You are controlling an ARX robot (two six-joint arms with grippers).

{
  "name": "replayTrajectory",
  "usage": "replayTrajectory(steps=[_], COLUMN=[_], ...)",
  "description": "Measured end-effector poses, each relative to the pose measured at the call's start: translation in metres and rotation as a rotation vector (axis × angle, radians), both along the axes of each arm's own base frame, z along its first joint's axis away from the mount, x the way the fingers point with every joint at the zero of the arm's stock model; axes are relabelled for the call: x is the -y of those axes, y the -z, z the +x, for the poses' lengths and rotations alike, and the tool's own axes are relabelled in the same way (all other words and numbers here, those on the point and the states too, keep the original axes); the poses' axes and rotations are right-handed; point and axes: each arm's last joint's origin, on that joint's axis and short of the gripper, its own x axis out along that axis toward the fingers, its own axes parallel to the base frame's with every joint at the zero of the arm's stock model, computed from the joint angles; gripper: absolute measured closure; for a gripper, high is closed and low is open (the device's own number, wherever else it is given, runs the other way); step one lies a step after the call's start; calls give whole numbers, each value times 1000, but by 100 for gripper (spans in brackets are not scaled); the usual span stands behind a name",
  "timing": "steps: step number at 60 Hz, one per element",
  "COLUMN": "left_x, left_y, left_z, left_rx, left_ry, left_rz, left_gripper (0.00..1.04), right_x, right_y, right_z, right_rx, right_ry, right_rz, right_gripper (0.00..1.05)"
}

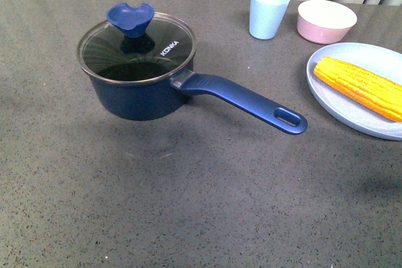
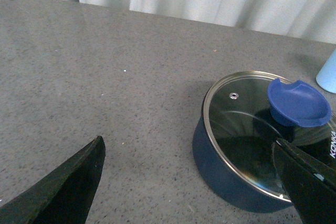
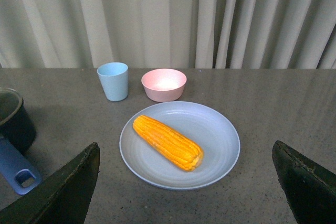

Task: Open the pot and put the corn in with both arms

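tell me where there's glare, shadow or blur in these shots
Front view: the glass lid mirrors its blue knob, no harsh glare; only a faint shadow by the pot. Left wrist view: the left gripper's fingers are dark, featureless. Right wrist view: corn sharp, pink bowl slightly washed out inside.

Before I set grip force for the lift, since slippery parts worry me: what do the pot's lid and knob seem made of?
Lid: clear glass, glossy; you can see through it to the dark interior, and it reflects light. Its rim looks like polished metal. Knob: matte blue, softly rounded, probably silicone or plastic; I cannot tell which.
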Motion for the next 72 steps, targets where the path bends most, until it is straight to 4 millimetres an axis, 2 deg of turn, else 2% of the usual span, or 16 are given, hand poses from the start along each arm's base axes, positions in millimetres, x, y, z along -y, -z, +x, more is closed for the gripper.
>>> replayTrajectory(steps=[11,27,50,72], left_x=[4,12,28,39], left_y=[13,21,24,26], left_z=[24,42,58,63], left_rx=[-29,-37,-31,-4], left_ry=[7,43,99,206], left_rz=[1,3,-2,-38], left_gripper=[9,9,9,9], right_x=[0,0,0,0], right_y=[0,0,0,0], right_z=[0,0,0,0], right_rx=[0,0,0,0], right_ry=[0,0,0,0], right_rz=[0,0,0,0], right_gripper=[9,9,9,9])
